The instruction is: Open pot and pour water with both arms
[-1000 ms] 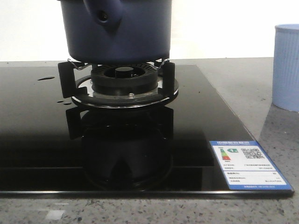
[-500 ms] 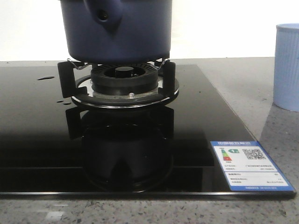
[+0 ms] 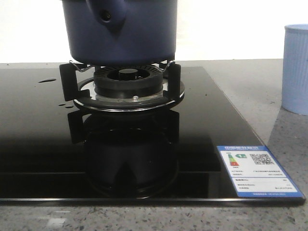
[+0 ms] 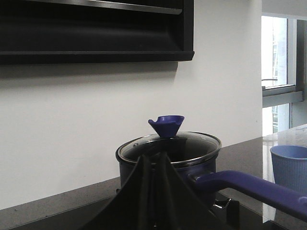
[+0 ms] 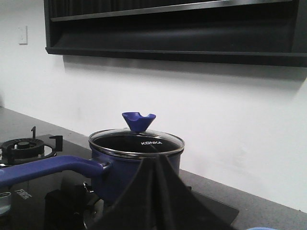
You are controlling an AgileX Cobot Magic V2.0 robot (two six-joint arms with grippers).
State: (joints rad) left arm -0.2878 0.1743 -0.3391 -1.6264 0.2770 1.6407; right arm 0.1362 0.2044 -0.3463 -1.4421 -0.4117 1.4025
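The dark navy pot [image 3: 120,33] stands on the gas burner's supports [image 3: 127,84], its handle stub with the round hole pointing at the camera. No gripper shows in the front view. In the left wrist view the pot [image 4: 127,170] carries a glass lid [image 4: 192,146] with a blue knob [image 4: 166,125]; its long handle [image 4: 249,187] reaches out sideways. My left gripper [image 4: 153,158] is shut and empty, short of the pot. In the right wrist view my right gripper [image 5: 156,160] is shut and empty, also short of the pot [image 5: 110,177], lid [image 5: 129,143] and knob [image 5: 138,120].
A pale blue ribbed cup [image 3: 296,70] stands on the grey counter right of the black glass cooktop [image 3: 38,134]; it also shows in the left wrist view [image 4: 289,167]. A second burner [image 5: 21,146] lies beyond the pot handle [image 5: 43,167]. Water drops [image 3: 47,80] sit on the glass.
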